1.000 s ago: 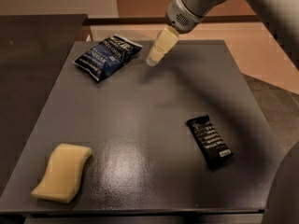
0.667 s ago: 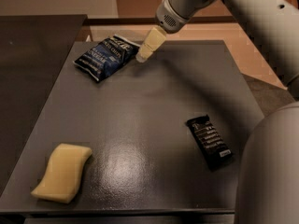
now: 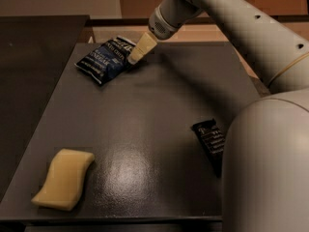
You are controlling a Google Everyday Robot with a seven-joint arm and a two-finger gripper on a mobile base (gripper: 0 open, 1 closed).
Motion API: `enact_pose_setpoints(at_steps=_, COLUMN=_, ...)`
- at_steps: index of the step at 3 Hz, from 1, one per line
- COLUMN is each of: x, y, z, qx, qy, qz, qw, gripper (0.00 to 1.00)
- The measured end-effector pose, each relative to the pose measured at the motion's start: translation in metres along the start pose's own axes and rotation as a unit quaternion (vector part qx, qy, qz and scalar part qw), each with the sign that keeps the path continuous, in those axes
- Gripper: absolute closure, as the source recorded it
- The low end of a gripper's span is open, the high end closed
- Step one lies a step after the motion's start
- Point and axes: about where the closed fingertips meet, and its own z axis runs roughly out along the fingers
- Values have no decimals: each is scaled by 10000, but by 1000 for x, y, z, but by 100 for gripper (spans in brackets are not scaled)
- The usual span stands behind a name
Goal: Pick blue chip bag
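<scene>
Approach step, by my reading: the pincer [image 3: 133, 58] is hanging at the right edge of the blue chip bag [image 3: 106, 58], and the bag is not yet lifted.
The bag is lying flat at the far left of the worktop [image 3: 154, 105], well apart from the black bar [image 3: 211, 138] at near right and the yellow sponge [image 3: 63, 178] at near left. The arm is slanting in from upper right with the wrist angling down and left, so the pincer tip is sitting at the bag's right corner (touching or just clear, cannot tell). The pincer is released, not clenched. The next move is probably calling for centring over the crinkled foil, then descending onto a raised fold.
</scene>
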Motion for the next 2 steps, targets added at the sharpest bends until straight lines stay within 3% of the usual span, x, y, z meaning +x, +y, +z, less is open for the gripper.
enact_pose_setpoints(at_steps=1, x=-2, y=4, z=16, qx=73, qy=-84, qz=238, qw=9997, gripper=0)
enact_pose_setpoints(at_steps=2, x=-7, y=19, z=34, qx=-45, qy=-181, qz=327, qw=9993, gripper=0)
